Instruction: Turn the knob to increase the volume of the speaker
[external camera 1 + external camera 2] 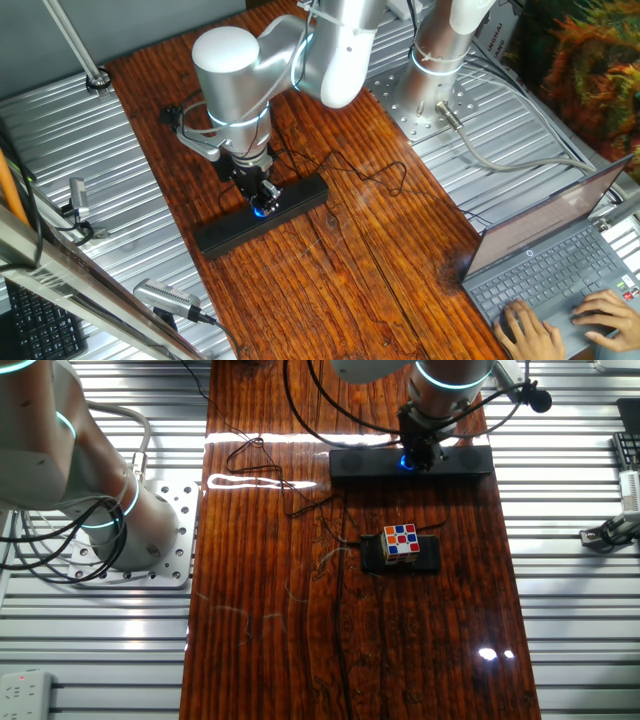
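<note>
The fingers [265, 196] are down on the knob [260, 209], whose blue glow shows just beneath and around their tips in both fixed views. Whether they are clamped on the dial or merely hovering close around it I cannot tell: the tips are small and dark against a dark bar. The knob sits midway along the speaker [261, 215], which stretches out to either side of the fingers on the wooden desk [350, 270].

The step in hand looks like the grip-and-twist itself: the approach seems finished, with the wrist upright over the dial. The next move, as I judge it, calls for a firm hold on the knob and a rotation about the vertical axis in the volume-raising direction (which way that is the pictures do not say), without dragging the light bar sideways.

Just outward from the fingers, thin black cable [262, 460] loops loosely across the desk beside one end of the speaker. In front of the speaker, well apart from the fingers, a multicoloured cube [401, 541] rests on a small black pad [425, 556]. Farther off, at the desk's edge, a person's hands [565, 320] type on a laptop [560, 260].

Counted: one knob, one speaker, one cube, one pad, one laptop, two hands.
</note>
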